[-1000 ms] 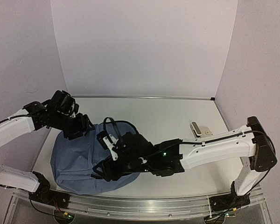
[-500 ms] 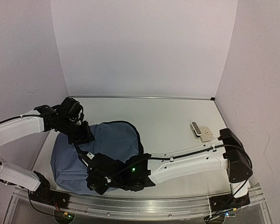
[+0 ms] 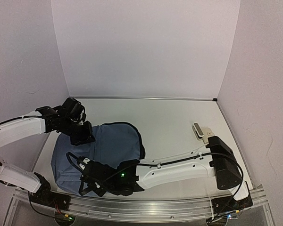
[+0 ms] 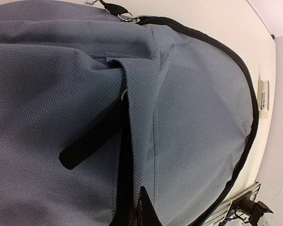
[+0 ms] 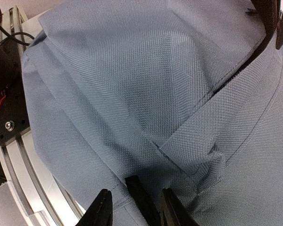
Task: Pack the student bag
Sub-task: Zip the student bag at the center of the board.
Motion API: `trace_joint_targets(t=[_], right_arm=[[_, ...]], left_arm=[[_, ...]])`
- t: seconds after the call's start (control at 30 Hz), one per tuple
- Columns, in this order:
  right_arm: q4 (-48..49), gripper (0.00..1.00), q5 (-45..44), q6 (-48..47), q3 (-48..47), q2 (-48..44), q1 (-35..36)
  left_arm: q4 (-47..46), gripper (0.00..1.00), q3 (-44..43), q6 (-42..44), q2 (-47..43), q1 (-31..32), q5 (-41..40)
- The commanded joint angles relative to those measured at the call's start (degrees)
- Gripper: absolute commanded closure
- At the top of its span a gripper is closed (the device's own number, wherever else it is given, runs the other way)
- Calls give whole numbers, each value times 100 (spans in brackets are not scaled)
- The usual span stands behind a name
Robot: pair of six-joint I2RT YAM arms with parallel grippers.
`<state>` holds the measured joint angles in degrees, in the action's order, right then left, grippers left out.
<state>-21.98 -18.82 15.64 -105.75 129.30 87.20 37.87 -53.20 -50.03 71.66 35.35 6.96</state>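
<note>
Left gripper (image 3: 84,136) has clamped the student bag (image 3: 113,141) (a fold); right gripper (image 5: 137,207), now nearer, gapes halfway.

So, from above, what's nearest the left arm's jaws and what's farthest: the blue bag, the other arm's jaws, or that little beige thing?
1. Student bag: directly under them, touching.
2. Right arm's jaws: toward the front edge, over the bag.
3. Small beige object: far right of the table.

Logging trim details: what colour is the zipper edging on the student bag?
The student bag has black zipper edging; clearest in left wrist view.
</note>
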Motion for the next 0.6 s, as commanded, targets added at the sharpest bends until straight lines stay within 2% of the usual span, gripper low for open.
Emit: trace_joint_targets(t=[0.0, 0.2, 0.37, 0.57], right_arm=[[-113, 75, -422, -99, -312, 208, 71], [-122, 100, -634, 4, -280, 136, 78], [-109, 100, -761, 190, -64, -138, 86], [-121, 100, -1079, 836, 513, -560, 79]], left_arm=[[-137, 100, 6, -33, 52, -2, -139], [-75, 100, -18, -8, 54, -2, -294], [-156, 100, -1, 97, 110, -2, -444], [-258, 100, -136, 324, 255, -16, -638]])
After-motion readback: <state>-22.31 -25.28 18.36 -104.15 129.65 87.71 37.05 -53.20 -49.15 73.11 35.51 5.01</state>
